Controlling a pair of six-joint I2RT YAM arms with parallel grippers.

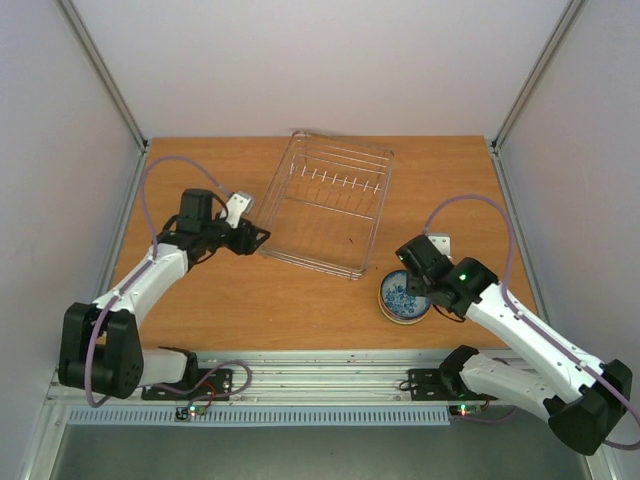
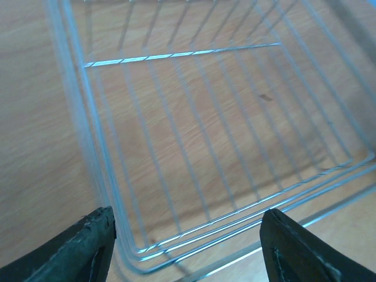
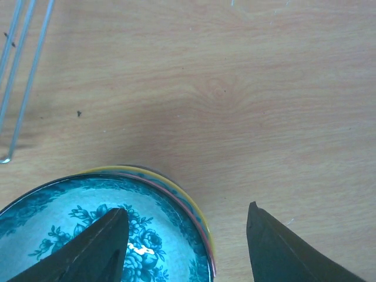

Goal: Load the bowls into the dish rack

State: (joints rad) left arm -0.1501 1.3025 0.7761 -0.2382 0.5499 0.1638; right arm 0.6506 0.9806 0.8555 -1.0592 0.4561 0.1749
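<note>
Nothing loaded yet, folks: the dish rack (image 1: 278, 190) sits bare on the bench (image 1: 200, 300), not one bowl between its bars. All the bowls (image 1: 402, 300) wait in a single stack just off the rack's near right corner, mouths up. The top bowl (image 3: 70, 205) is flowered in blue and white, with yellow and pink rims peeking out beneath it. So the whole job lies ahead, one bowl at a time by my reckoning. The right jaws hover over that stack, parted, one finger above the top bowl's inside and one above the table beside it, both well clear of the rim. The left jaws gape wide at the rack's near left corner, holding nothing. The rack's long axis runs away from the arms, far end leaning a little right, and its row of prongs (image 1: 340, 180) crosses the far half
</note>
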